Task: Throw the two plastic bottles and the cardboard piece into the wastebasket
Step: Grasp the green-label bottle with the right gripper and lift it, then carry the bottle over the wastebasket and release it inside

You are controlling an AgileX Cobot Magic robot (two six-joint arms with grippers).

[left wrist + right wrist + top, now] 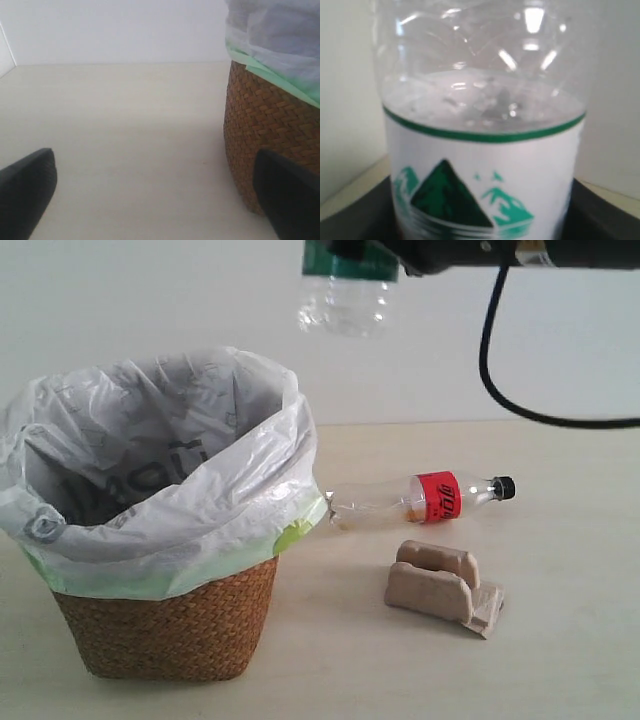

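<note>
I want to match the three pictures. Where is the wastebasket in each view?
Exterior view: wastebasket at lower left, bag-lined.
Left wrist view: its woven wall at the right edge, beside one tool finger.
Right wrist view: not in it; the green-label bottle fills the picture.
Shared landmark: the pale table.

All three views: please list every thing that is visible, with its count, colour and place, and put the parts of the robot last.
Wastebasket: one, brown wicker with a white bag, on the left of the table.
Green-label bottle: one, clear, held in the air above the basket's right edge.
Red-label bottle: one, clear with a black cap, lying on the table right of the basket.
Cardboard piece: one, beige, on the table in front of the red-label bottle.
Table: one, pale.
Cable: one, black, hanging upper right.
Right gripper: black, grips the green-label bottle.
Left gripper: black, open, low beside the basket.
</note>
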